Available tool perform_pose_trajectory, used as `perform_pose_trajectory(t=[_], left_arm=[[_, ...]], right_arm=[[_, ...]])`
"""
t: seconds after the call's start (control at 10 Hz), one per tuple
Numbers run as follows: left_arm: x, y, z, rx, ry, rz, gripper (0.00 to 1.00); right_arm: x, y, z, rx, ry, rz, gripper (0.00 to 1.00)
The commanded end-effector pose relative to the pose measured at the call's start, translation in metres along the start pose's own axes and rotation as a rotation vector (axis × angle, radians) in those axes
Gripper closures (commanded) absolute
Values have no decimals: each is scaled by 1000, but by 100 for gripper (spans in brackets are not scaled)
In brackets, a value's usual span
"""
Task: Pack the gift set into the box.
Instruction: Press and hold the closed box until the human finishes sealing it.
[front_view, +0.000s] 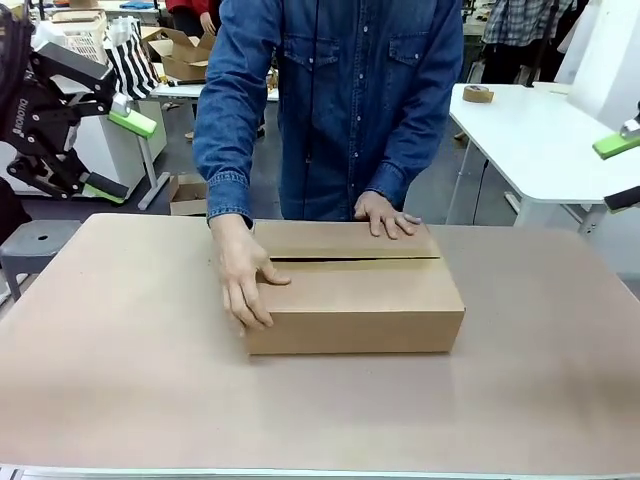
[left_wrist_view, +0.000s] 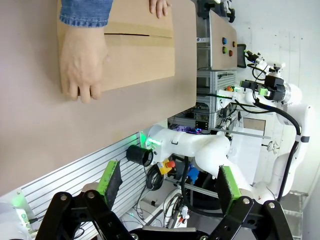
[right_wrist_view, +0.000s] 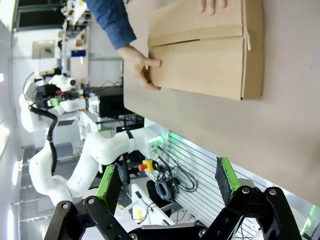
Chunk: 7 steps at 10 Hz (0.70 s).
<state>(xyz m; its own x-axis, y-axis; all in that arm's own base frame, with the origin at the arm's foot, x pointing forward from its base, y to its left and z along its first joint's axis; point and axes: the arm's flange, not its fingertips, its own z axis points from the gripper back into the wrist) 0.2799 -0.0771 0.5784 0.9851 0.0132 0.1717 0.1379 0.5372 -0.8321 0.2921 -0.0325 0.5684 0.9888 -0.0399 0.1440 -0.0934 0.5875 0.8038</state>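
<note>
Two end effectors are on station, both raised clear of the counter (front_view: 120, 380). The left end effector (front_view: 120, 155) at far left has its fingers spread wide and holds nothing. The right end effector (right_wrist_view: 167, 175) is likewise wide apart and holds nothing. One box (front_view: 355, 305) sits mid-counter, well apart from both. Its flaps (front_view: 340, 240) are folded shut and the contents are hidden. Two hands of a person rest on it: one hand (front_view: 240, 285) over the left near corner, the other hand (front_view: 385, 215) on the far flap. One tape roll (front_view: 478, 93) lies on a white table (front_view: 540, 140) at far right.
</note>
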Motion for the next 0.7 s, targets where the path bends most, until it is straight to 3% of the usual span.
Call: perform_pose_trajectory(t=[0.0, 0.6], left_arm=[[0, -3, -2, -27, -2, -8, 0], [0, -3, -2, -27, -2, -8, 0]], right_arm=[[2, 1, -1, 27, -2, 26, 0], [2, 1, -1, 27, -2, 26, 0]])
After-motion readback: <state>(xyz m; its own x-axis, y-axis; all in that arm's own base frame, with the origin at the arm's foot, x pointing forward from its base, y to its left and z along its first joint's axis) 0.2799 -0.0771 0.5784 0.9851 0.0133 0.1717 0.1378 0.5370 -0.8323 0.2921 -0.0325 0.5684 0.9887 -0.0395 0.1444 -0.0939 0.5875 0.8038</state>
